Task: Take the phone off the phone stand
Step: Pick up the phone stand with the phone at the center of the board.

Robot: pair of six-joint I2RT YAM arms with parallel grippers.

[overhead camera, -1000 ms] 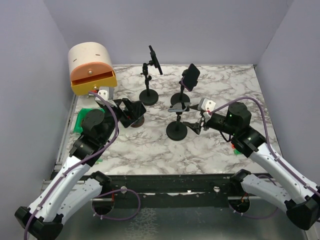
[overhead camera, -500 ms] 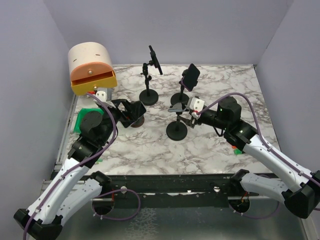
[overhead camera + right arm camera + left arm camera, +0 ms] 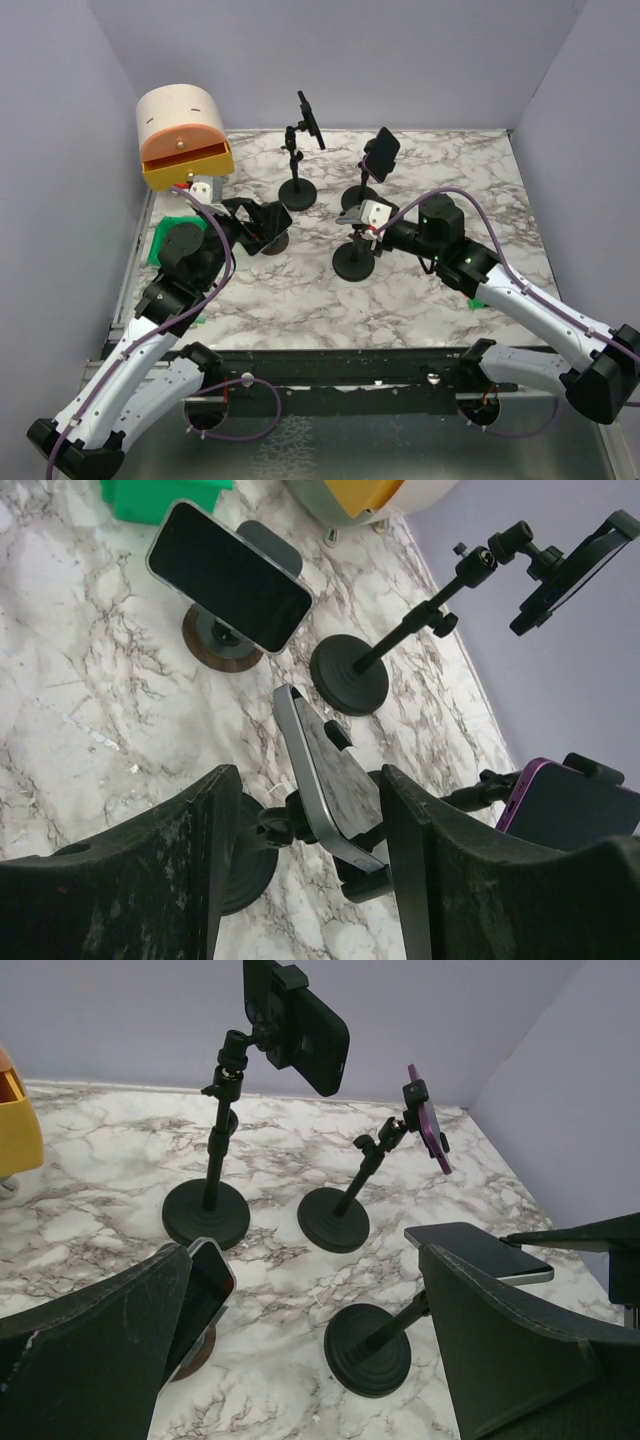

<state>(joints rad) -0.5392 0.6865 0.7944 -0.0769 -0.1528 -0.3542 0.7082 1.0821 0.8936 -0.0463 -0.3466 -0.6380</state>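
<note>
Since swinging left to the near stand (image 3: 353, 262), now straddling the phone (image 3: 320, 770) with the right fingers (image 3: 180, 880), narrowed yet showing a gap beside it; still seated flat on top, between those fingers; left fingers (image 3: 100, 1350) spread wide, well apart; likely ready for closing and lifting

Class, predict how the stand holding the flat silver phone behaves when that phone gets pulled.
The stand is probably top-heavy: thin stem, small round base, so it may tip. The silver phone looks smooth, perhaps slippery.
</note>
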